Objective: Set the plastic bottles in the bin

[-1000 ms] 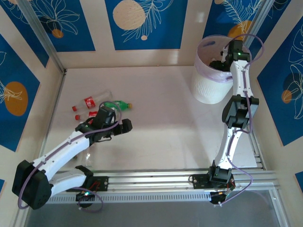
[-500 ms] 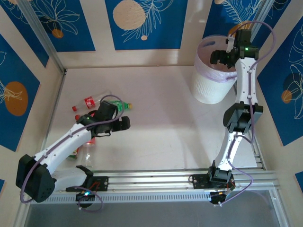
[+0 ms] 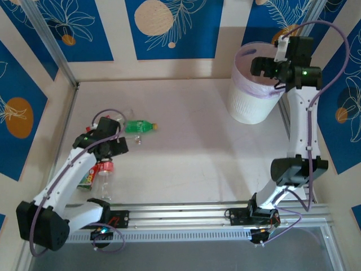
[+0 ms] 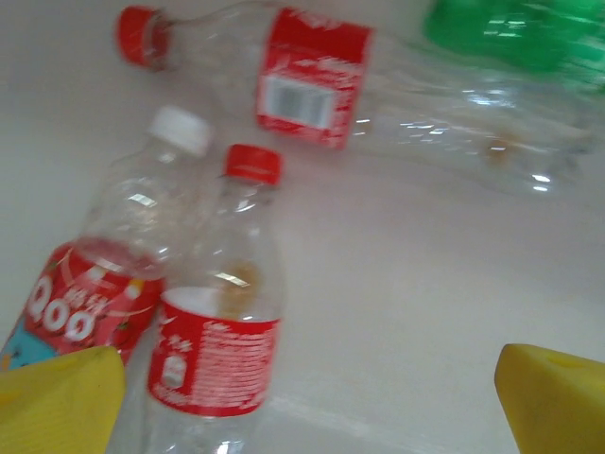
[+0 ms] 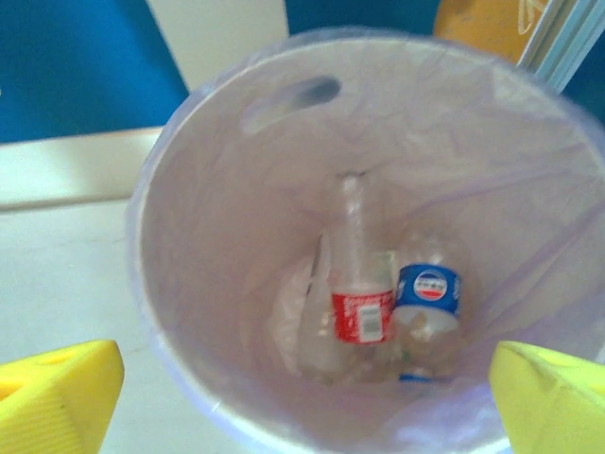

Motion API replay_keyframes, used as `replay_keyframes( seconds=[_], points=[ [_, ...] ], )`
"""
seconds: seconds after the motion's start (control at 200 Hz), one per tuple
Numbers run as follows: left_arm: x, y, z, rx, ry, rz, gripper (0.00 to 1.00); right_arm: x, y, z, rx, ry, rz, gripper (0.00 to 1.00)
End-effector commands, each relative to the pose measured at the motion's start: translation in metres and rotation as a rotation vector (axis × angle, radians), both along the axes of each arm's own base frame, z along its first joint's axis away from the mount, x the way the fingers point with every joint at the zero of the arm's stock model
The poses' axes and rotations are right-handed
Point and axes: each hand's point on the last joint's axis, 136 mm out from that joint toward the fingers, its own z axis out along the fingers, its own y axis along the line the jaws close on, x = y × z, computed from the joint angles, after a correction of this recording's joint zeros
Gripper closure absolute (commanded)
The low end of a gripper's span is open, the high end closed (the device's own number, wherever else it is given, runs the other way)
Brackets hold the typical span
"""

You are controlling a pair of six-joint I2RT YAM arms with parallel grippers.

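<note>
In the left wrist view several plastic bottles lie on the table. A long clear one with a red label [image 4: 312, 76] lies across the top beside a green one [image 4: 510, 28]. A white-capped bottle [image 4: 113, 255] and a red-capped, red-labelled bottle [image 4: 222, 331] lie closer. My left gripper [image 4: 307, 407] hangs open above them, touching none. My right gripper [image 5: 302, 397] is open over the bin [image 5: 189, 142], which holds a red-labelled bottle [image 5: 359, 307] and a blue-labelled bottle [image 5: 427, 291]. From above, the left gripper [image 3: 113, 149] is just left of the green bottle [image 3: 139, 126], and the right gripper [image 3: 262, 66] sits over the bin [image 3: 248, 104].
The table is walled by blue-and-cream panels on three sides. An aluminium rail [image 3: 186, 214] with both arm bases runs along the near edge. The bin stands in the far right corner, and the bottles lie at the left of the table.
My left gripper has swung left from beside the green bottle to above the red-labelled bottles. My right gripper has risen out of the bin and now stands above its rim.
</note>
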Motion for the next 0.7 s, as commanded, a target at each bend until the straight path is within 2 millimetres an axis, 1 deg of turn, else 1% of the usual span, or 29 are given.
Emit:
replay_keyframes(
  seconds=[0.0, 0.13, 0.205, 0.25, 0.33, 0.43, 0.57, 0.695],
  points=[
    [-0.013, 0.011, -0.021, -0.034, 0.052, 0.077, 0.00, -0.015, 0.030, 0.015, -0.021, -0.063, 0.032, 0.01],
    [-0.018, 0.010, -0.043, -0.084, 0.093, 0.105, 0.00, -0.036, 0.070, 0.021, -0.020, -0.101, 0.120, 0.01],
    [-0.023, 0.011, -0.052, -0.085, 0.116, 0.115, 0.00, -0.046, 0.088, 0.026, -0.001, -0.133, 0.172, 0.01],
    [-0.025, 0.013, -0.055, -0.079, 0.124, 0.121, 0.03, -0.051, 0.096, 0.030, 0.015, -0.151, 0.199, 0.01],
    [-0.029, 0.015, -0.061, -0.066, 0.137, 0.127, 0.08, -0.056, 0.103, 0.035, 0.017, -0.184, 0.218, 0.01],
    [-0.033, 0.015, -0.071, -0.064, 0.175, 0.125, 0.14, -0.060, 0.105, 0.039, 0.008, -0.201, 0.225, 0.01],
    [-0.034, 0.012, -0.085, -0.074, 0.207, 0.117, 0.15, -0.063, 0.108, 0.038, 0.014, -0.205, 0.242, 0.01],
    [-0.030, 0.008, -0.092, -0.082, 0.216, 0.102, 0.17, -0.067, 0.113, 0.032, 0.034, -0.199, 0.265, 0.01]
  ],
)
